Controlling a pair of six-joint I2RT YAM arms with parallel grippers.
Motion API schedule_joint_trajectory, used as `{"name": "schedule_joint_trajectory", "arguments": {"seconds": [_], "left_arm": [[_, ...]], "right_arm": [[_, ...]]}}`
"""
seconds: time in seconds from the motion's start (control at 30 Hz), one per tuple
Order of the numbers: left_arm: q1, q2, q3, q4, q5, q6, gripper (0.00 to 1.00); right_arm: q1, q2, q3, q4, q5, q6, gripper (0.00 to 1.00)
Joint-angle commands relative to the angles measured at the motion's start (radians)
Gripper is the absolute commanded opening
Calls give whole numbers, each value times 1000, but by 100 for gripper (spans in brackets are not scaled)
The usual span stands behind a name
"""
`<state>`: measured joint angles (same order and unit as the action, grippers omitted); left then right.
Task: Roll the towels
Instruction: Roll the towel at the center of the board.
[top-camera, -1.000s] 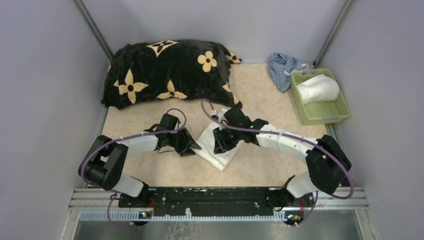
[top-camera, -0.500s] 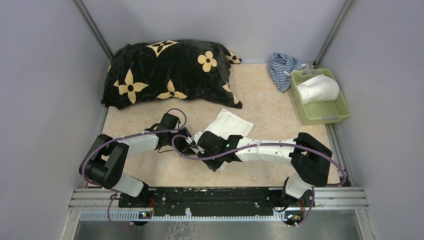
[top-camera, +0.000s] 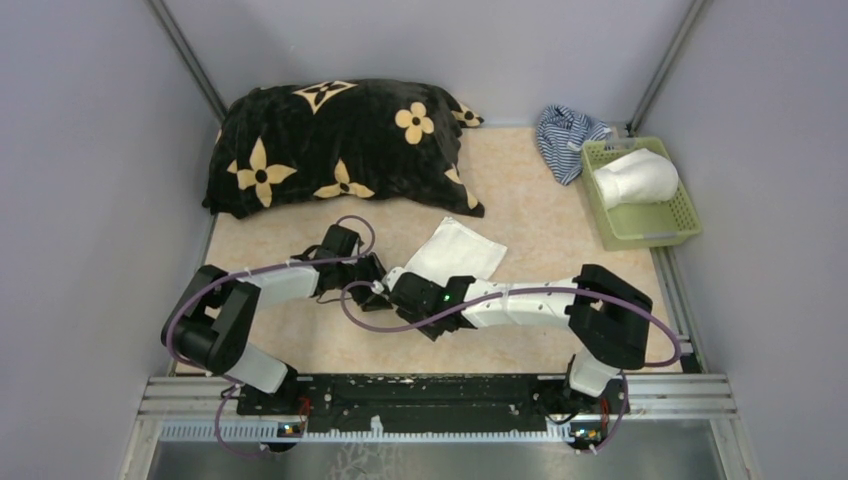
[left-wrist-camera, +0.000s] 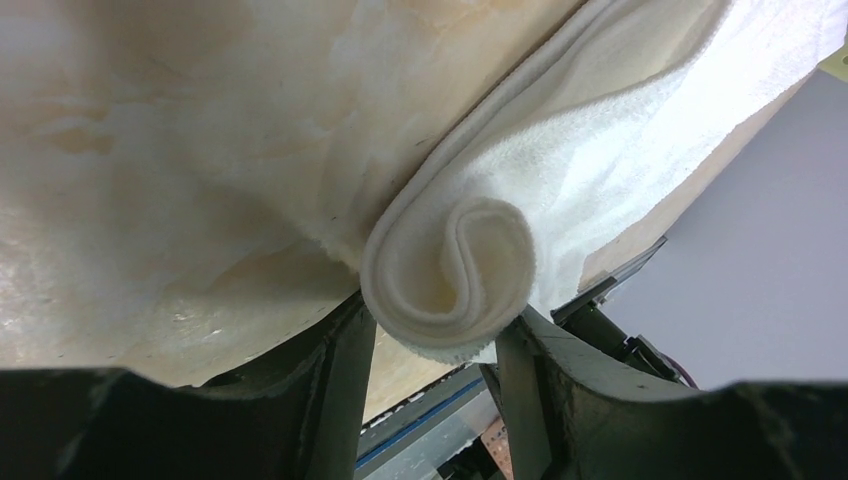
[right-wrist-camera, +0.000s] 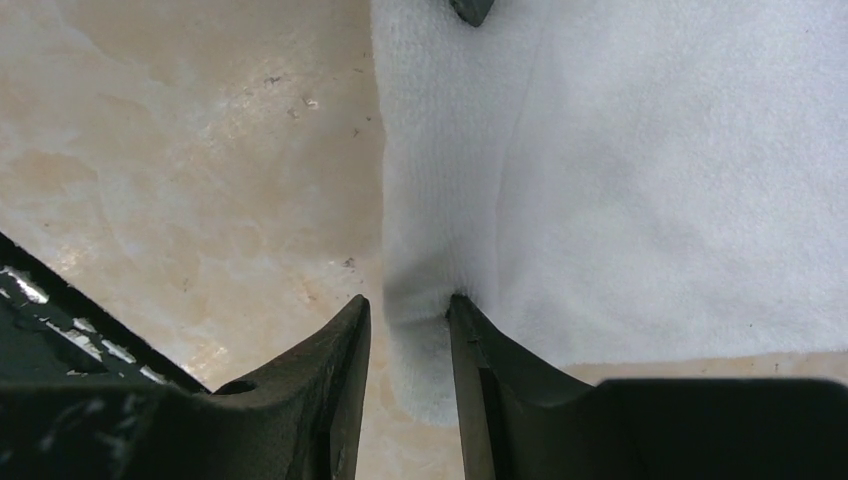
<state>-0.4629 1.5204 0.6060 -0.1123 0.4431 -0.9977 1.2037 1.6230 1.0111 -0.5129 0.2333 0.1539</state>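
The left gripper (left-wrist-camera: 435, 335), at the bottom centre of its wrist view, clamps the rolled end of a plain white terry-cloth towel (left-wrist-camera: 560, 180), its two dark fingers (left-wrist-camera: 335, 385) bracketing a tight spiral of cloth, while the right gripper (right-wrist-camera: 408, 320), low in its own wrist view, stands open around a narrow raised fold along the same towel's (right-wrist-camera: 620, 180) left edge, one finger against the cloth and the other clear of it. The towel (top-camera: 455, 250) lies at the middle of the overhead frame on the beige marbled tabletop (top-camera: 540, 215), its near-left end gathered where the two grippers meet (top-camera: 385, 285) and (top-camera: 408, 293), the rest still flat and running toward the upper right. By the look of it the rolling has only begun: a first curl is made and most of the cloth is unrolled. The next move probably calls for both grippers to turn the curl onward together and evenly, or the roll may skew or slacken. Only the left wrist view shows the spiral cross-section and how snug it is; only the right wrist view shows the fold at the edge. The overhead view alone takes in the surroundings: a second white towel, already bundled (top-camera: 637, 177), sitting in a light green plastic basket (top-camera: 650, 225) at the right, a blue-and-white striped garment (top-camera: 563, 135) just left of it, and a black pillow with tan flowers (top-camera: 335, 145) across the upper left.
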Motion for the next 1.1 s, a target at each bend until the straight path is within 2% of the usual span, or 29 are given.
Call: {"name": "schedule_joint_trajectory", "arguments": {"seconds": [0.0,0.23,0.5,0.57,0.63,0.77,0.8,1.07], "left_arm": [[-2,64,-22,-69,-125,52,56],[-2,90,-13,-84,-143,67,60],[3,155,8,-112,-205,127,59],[9,173,15,-116,-205,147,58],[16,178,22,-125,-205,163,56],[29,136,27,-159,-220,188,55],[33,119,28,-174,-226,195,55],[68,-83,31,-305,-266,221,67]], "right_arm": [[23,49,14,5,88,-26,36],[34,147,-24,4,161,-43,38],[34,238,-43,-34,242,-31,40],[34,251,-44,-35,221,-29,37],[34,253,-42,-33,188,-30,29],[32,216,-40,-10,52,-44,4],[27,194,-37,0,-8,-50,0],[-123,41,-32,128,-594,-35,0]]}}
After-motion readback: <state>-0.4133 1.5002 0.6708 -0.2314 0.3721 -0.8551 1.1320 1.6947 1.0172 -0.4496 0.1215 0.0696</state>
